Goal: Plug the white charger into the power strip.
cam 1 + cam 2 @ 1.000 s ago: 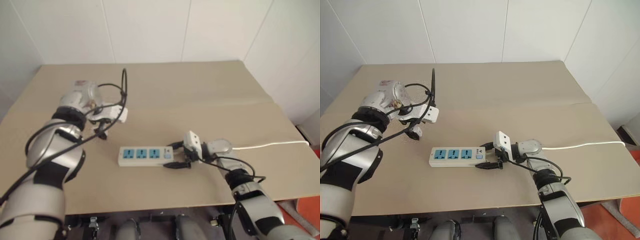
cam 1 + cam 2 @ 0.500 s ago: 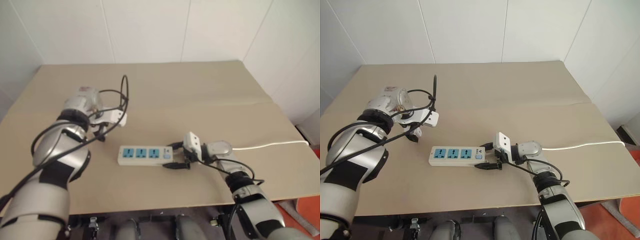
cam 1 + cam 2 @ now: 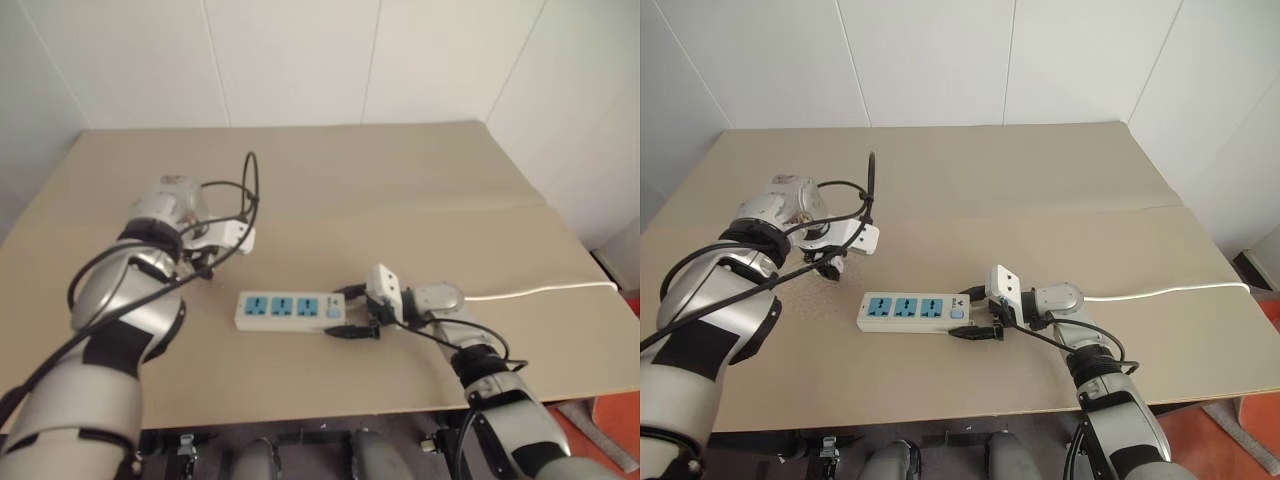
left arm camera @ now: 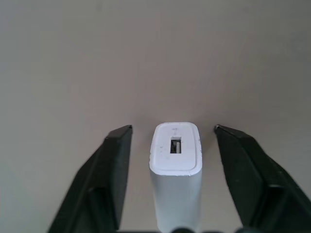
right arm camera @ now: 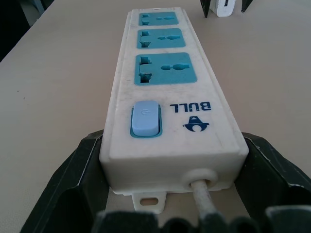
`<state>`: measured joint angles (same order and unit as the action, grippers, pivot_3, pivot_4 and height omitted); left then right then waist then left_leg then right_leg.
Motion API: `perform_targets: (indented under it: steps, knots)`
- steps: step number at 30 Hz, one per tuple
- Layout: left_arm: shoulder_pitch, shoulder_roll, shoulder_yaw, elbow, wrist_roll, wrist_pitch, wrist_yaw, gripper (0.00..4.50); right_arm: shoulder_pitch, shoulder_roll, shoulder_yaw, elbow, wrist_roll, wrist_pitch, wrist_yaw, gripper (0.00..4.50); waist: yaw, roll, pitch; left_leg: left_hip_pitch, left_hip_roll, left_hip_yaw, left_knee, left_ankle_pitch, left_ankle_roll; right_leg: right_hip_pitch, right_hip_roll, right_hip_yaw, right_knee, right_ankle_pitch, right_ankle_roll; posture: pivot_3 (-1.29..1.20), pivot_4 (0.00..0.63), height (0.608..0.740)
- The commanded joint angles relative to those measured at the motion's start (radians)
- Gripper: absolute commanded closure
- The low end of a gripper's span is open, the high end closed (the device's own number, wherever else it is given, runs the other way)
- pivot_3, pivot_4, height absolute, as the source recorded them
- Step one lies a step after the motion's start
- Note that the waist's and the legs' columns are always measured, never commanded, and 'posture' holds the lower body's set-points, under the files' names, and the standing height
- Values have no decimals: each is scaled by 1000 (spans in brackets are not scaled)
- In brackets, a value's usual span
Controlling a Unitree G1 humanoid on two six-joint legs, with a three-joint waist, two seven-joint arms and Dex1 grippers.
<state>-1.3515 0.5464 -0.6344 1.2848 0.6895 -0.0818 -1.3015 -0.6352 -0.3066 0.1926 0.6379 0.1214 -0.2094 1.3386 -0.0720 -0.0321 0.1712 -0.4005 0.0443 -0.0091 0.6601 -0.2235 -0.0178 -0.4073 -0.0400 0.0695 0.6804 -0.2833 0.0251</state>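
- Left wrist view: my left gripper [image 4: 172,141] points down at the tan table [image 4: 155,58], and the white charger [image 4: 175,155] stands upright between my 2 black fingers [image 4: 114,165]. Its slotted end faces the camera. A gap shows on each side of it, so the jaws are spread and do not touch it.
- Left eye view: that gripper [image 3: 203,268] sits left of centre in the frame, just up and to the left of the power strip [image 3: 290,311].
- The strip lies flat near the middle of the frame, its 3 blue socket faces in a row and its cord [image 3: 545,291] running off toward the right edge.
- My right gripper [image 3: 352,310] reaches in from the lower right and meets the strip's right end.
- Right wrist view: my 2 right fingers [image 5: 73,179] press against both sides of the strip [image 5: 165,97] at its button end, pinching it. The blue button [image 5: 146,118] is nearest the camera, and the charger [image 5: 227,8] shows at the top edge past the far socket.
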Motion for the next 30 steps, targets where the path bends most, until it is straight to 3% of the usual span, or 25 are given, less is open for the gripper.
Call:
perform_targets:
  steps: [1, 3, 13, 18, 22, 24, 30]
  knots:
    - [-29, 3, -9, 6, 20, 6, 13, 2810, 29, 8, 50, -4, -33, 12, 2, 1069, 0, 0, 0, 0, 0, 0, 0, 0, 0, 0, 0, 0, 0, 0, 0, 0, 150, 740]
    - [-31, 0, -5, 7, 20, 7, 12, 3429, 29, 8, 51, -4, -34, 12, 1, 1069, 0, 0, 0, 0, 0, 0, 0, 0, 0, 0, 0, 0, 0, 0, 0, 0, 150, 740]
    - [-77, 7, 113, -43, -97, -25, -50, 3475, 15, 1, 48, 17, -39, 4, 3, 1069, 0, 0, 0, 0, 0, 0, 0, 0, 0, 1, 0, 0, 0, 0, 0, 0, 150, 740]
    - [-103, 24, 340, -140, -367, 54, -265, 3475, 10, 0, 50, 22, -42, 1, 5, 1069, -1, 0, 0, 0, 0, 0, 0, 0, 0, 1, 0, 0, 0, 0, 0, 0, 150, 740]
    - [-70, 52, 428, -310, -704, 308, -313, 3475, 4, -1, 50, 31, -37, 10, 14, 1069, -4, 0, 0, 0, 1, 0, 0, 0, 0, 1, 0, 0, 0, 0, 0, 0, 150, 740]
    - [-11, 62, 460, -425, -813, 419, -313, 3475, -3, -1, 49, 49, -39, 0, 14, 1069, -5, 0, 0, 1, 1, 0, 0, 0, 0, 1, 0, 0, 0, 0, 0, 0, 150, 740]
    - [320, 44, 605, -846, -1012, 511, -304, 3475, -14, 6, 50, 87, -42, -29, 3, 1069, -4, 2, -1, 7, 2, 0, 0, 0, 0, 6, 0, 1, 2, 0, 0, 0, 150, 740]
